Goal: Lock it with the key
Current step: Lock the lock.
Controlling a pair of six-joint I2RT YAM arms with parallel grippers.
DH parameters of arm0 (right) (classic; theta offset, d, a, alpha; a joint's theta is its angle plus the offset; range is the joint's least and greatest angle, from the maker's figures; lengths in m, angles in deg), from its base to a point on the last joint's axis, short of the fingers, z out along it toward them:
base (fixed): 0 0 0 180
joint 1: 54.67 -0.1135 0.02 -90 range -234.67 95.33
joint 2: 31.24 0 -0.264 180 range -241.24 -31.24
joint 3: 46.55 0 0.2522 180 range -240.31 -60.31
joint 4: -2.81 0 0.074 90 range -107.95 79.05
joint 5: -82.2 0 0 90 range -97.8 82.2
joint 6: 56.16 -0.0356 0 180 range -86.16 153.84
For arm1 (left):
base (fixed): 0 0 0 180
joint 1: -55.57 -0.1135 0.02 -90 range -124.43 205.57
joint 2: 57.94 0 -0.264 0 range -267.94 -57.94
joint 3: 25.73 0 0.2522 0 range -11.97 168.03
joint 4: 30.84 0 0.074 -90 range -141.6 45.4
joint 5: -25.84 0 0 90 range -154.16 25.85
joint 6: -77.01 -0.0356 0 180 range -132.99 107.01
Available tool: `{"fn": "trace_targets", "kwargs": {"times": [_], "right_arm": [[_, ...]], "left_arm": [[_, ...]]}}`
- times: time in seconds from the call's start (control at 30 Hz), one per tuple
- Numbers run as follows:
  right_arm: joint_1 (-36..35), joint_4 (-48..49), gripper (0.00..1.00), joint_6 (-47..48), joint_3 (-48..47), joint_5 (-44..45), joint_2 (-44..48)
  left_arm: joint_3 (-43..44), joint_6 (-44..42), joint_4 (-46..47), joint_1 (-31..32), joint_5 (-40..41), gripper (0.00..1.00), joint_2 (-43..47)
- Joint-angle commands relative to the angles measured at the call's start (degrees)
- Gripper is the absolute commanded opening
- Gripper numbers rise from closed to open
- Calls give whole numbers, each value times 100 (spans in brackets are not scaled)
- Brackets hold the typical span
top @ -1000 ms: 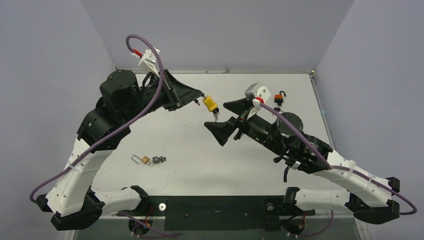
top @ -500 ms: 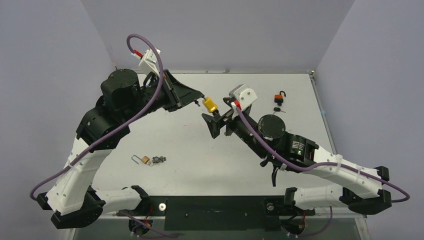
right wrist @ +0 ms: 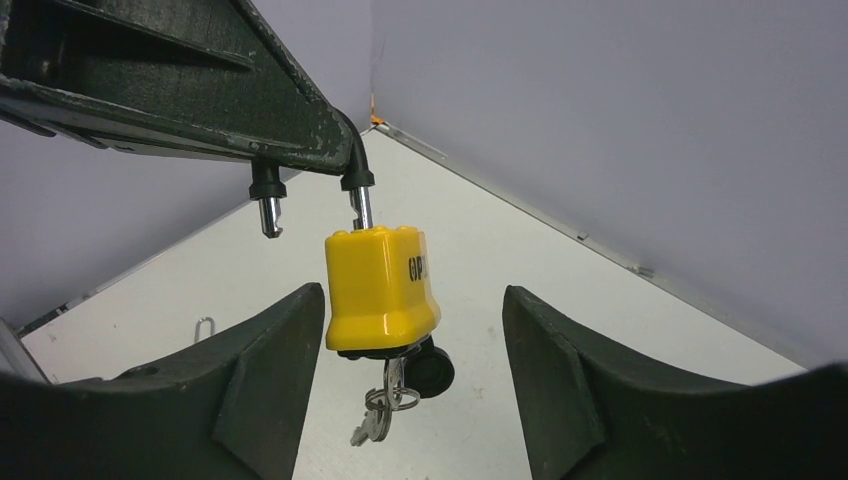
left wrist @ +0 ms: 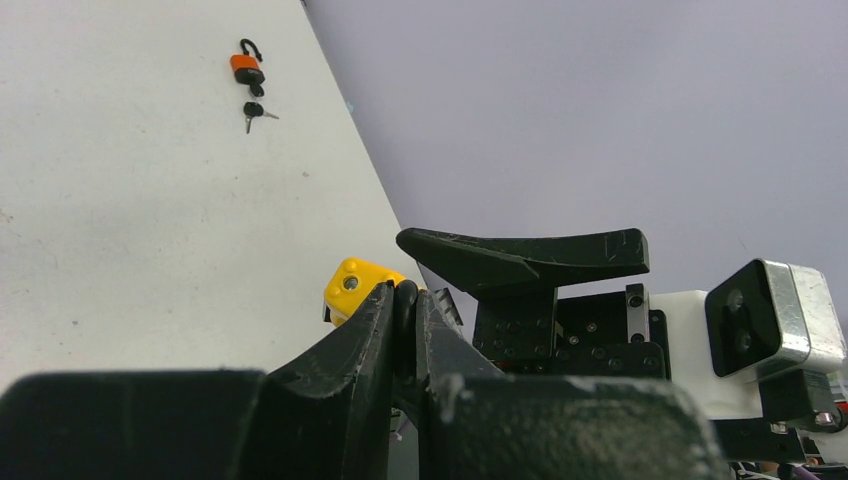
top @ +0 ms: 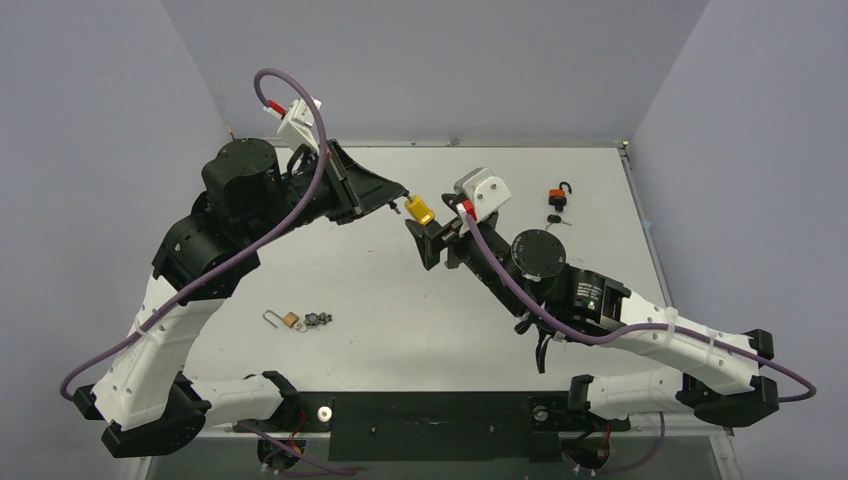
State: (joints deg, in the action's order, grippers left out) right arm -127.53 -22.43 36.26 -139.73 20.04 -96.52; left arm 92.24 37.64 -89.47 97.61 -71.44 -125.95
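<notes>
Yellow padlock: hangs above the tabletop, its open shackle pinched by the left gripper. It looks rigid, compact and fairly heavy with a probably slick casing, so it is best clasped across the body flanks, where the right gripper has its fingers spread. Key sits in the underside; side lettering reads "OP", the rest unseen.

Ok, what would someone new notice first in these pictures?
The yellow padlock hangs above the middle of the table. Its open shackle is pinched in the left gripper, and a key sits in its base. The open right gripper flanks it on both sides. An orange padlock lies toward the far right.
</notes>
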Motion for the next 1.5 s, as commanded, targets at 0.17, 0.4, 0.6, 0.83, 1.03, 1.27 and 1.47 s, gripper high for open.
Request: {"fn": "trace_targets", "kwargs": {"times": [0.17,0.4,0.6,0.83,1.03,1.27,1.47], "right_arm": [[-53,387,56,51,-132,111,-167],[-53,370,30,-8,-136,150,-170],[-46,-177,0,-452,-261,-210,47],[714,-784,0,-1752,-94,-2949,794],[1390,-82,0,-2901,416,-4737,1163],[1673,495,0,-3539,494,-5683,1110],[1929,1035,0,-3998,532,-6203,1046]], "left_arm": [[278,125,441,37,-10,0,123],[247,110,447,32,-18,0,174],[-17,-234,649,32,-198,0,329],[-1116,-1198,1365,32,-634,0,1050],[-1714,-1414,2145,32,-1172,0,1395],[-2086,-1499,2495,32,-1533,0,1633],[-2160,-1641,2543,37,-1696,0,1750]]}}
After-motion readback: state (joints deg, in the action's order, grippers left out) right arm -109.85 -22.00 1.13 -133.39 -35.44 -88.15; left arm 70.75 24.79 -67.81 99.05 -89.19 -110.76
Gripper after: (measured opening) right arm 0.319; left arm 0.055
